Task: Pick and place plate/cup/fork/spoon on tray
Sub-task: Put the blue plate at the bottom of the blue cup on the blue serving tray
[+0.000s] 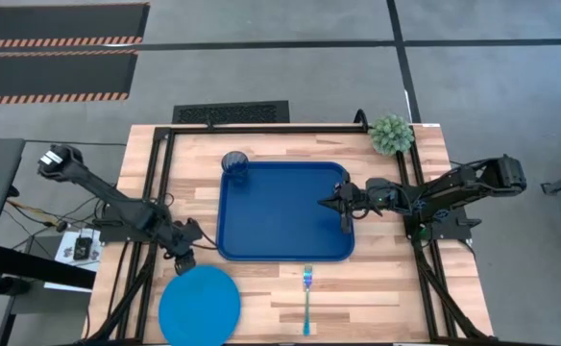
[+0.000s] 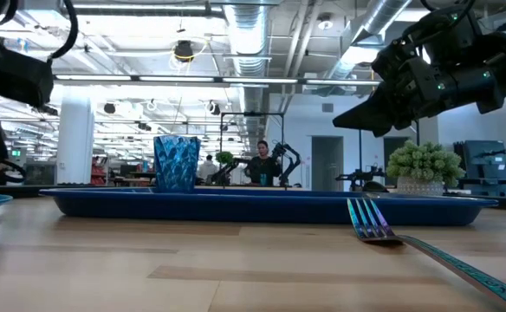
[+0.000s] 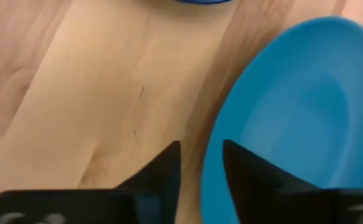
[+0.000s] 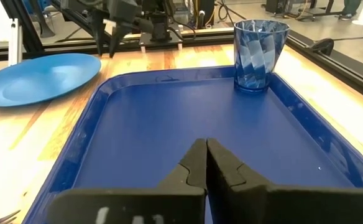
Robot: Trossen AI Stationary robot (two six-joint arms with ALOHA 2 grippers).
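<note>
The dark-blue tray (image 1: pixel 261 245) lies mid-table. The cup (image 1: pixel 234 165) stands upright in its far left corner and also shows in the right wrist view (image 4: pixel 259 53). The blue plate (image 1: pixel 199 305) lies flat on the table near the front left. The light-blue fork (image 1: pixel 306 298) lies on the table in front of the tray. No spoon is in view. My left gripper (image 3: pixel 201 146) is open above the plate's far rim (image 3: pixel 211 155), one finger on either side of it. My right gripper (image 4: pixel 206 142) is shut and empty above the tray's right part.
A small green plant (image 1: pixel 392 135) stands at the table's far right corner. Black frame rails (image 1: pixel 165 183) run along the table's left, right and far sides. Bare wood lies between the plate and the fork.
</note>
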